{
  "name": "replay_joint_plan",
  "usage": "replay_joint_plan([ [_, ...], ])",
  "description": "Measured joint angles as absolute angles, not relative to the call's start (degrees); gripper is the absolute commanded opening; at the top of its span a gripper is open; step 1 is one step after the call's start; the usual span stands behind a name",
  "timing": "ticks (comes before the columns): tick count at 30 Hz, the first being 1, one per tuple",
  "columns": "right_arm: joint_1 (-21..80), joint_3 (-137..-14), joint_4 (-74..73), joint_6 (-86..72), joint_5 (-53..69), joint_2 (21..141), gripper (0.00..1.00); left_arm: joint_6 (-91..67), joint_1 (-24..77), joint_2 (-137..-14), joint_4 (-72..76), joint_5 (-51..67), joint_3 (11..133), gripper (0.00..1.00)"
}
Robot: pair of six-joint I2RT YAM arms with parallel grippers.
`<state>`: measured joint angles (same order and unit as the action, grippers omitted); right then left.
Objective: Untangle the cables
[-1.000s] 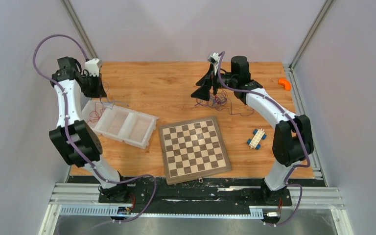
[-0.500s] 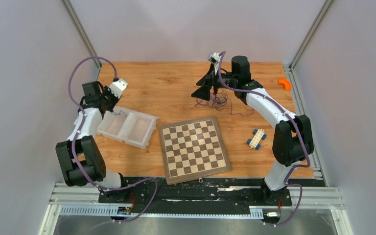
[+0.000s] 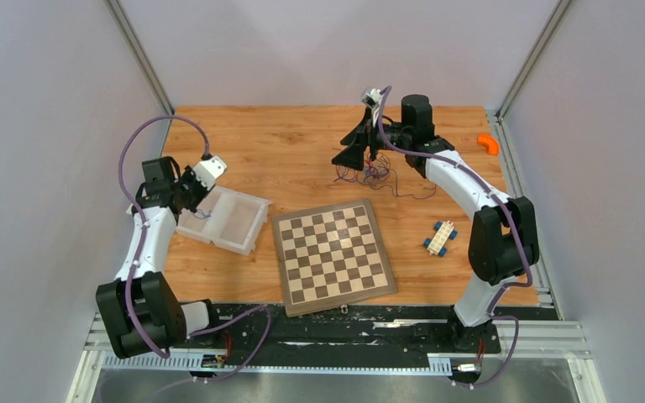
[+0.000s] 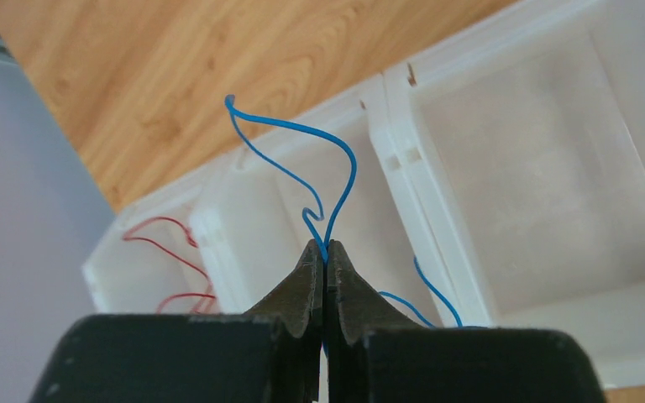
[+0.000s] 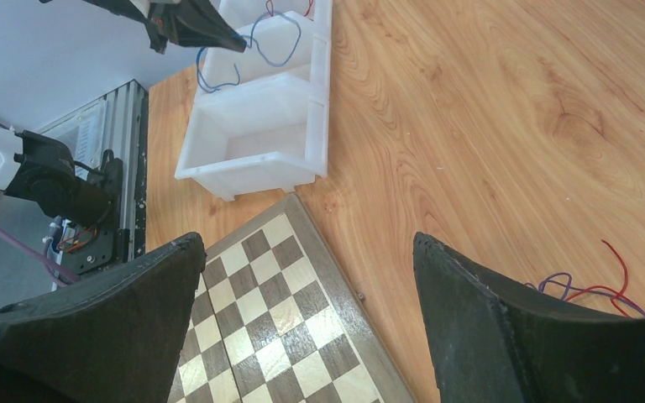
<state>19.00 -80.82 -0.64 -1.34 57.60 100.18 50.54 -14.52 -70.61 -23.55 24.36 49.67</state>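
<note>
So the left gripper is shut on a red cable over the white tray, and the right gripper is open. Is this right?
Not quite. The left gripper is shut on a blue cable, not a red one; the left wrist view shows it pinched over the white tray. A red cable lies loose in another compartment. The right gripper is indeed open.

Table (image 3: 285, 143) is wood, tray (image 4: 537, 168) translucent plastic (seemingly matt), blue cable (image 4: 354, 164) glossy.

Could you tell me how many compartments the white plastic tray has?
3: one end compartment holds thin red wire, the middle thin blue wire, the other end nothing; none hidden.
</note>
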Motion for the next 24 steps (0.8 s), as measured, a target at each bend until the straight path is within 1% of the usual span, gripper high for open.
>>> replay_joint_plan([
  [8,18.76,-80.82,-0.64,-1.34,58.28,100.18,0.92,50.06,-16.10,-78.35,-33.36,22.13,51.27,0.00],
  [16,18.57,-80.82,-0.64,-1.37,58.74,100.18,0.92,45.78,-16.34,-89.56,-33.50,14.00,58.39,0.00],
  [18,18.55,-80.82,-0.64,-1.37,58.83,100.18,0.92,44.77,-16.60,-92.29,-33.28,12.62,60.86,0.08],
  [19,18.55,-80.82,-0.62,-1.37,58.85,100.18,0.92,44.38,-16.75,-93.62,-33.21,12.10,62.30,0.18],
  [20,18.55,-80.82,-0.64,-1.37,58.87,100.18,0.92,44.12,-16.93,-94.52,-33.19,11.81,63.35,0.23],
  [21,18.55,-80.82,-0.64,-1.37,58.89,100.18,0.92,43.83,-17.02,-95.33,-33.34,11.64,64.45,0.32],
  [23,18.55,-80.82,-0.64,-1.37,58.89,100.18,0.92,43.72,-17.04,-95.88,-34.06,11.86,65.80,0.42],
  [24,18.48,-80.82,-0.64,-1.37,58.89,100.18,0.92,43.97,-17.02,-95.92,-34.57,11.94,66.39,0.46],
])
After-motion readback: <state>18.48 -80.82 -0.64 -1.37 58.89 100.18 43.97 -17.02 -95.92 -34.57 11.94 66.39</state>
